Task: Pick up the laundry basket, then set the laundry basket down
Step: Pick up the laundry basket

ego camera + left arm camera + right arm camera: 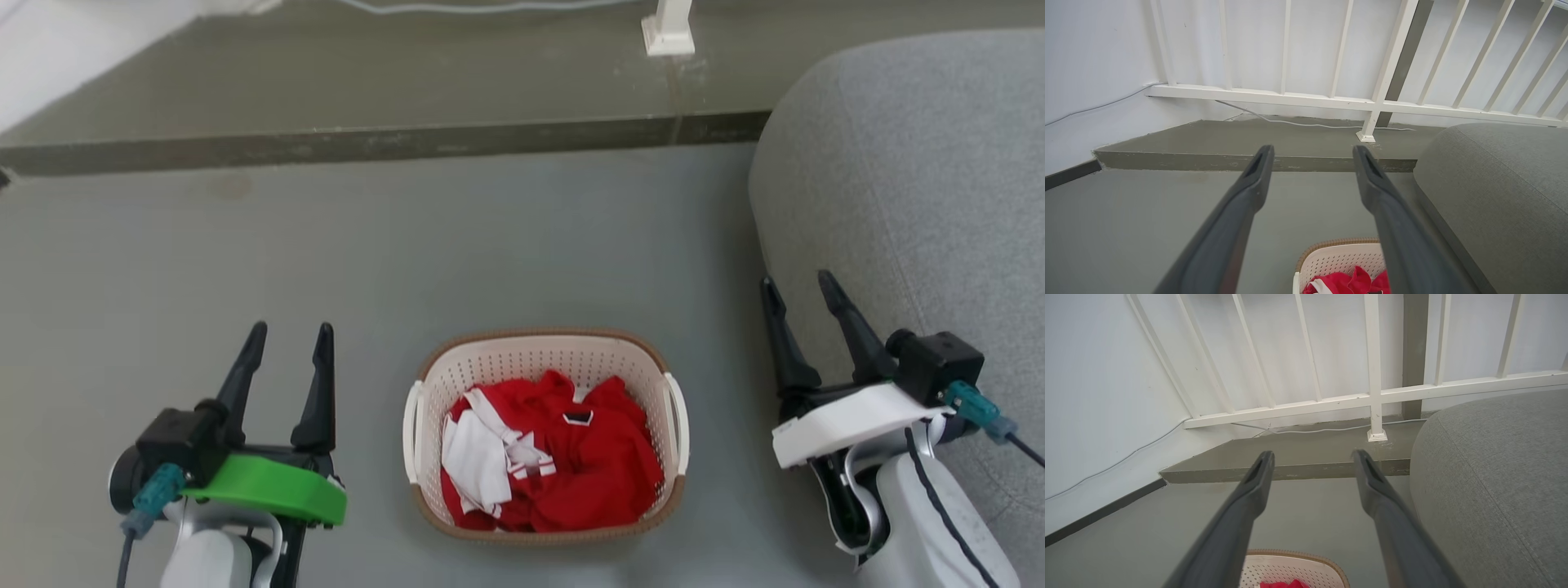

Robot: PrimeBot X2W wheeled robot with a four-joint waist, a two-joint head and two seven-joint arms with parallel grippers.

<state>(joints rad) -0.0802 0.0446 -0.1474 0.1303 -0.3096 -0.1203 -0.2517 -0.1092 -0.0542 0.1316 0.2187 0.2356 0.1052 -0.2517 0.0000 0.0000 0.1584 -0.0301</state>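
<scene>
Two pincers flank the laundry basket (539,359), which sits on the grey floor (490,245) between them; the left pincer (291,331), fingers apart and empty, stands near the basket's left handle (411,433); the basket's long axis seems to run left to right, one white handle facing each arm; the right pincer (797,282), likewise apart and empty, stands about as near the right handle (679,425), beside the grey sofa (914,204); each likely needs to swing inward.
</scene>
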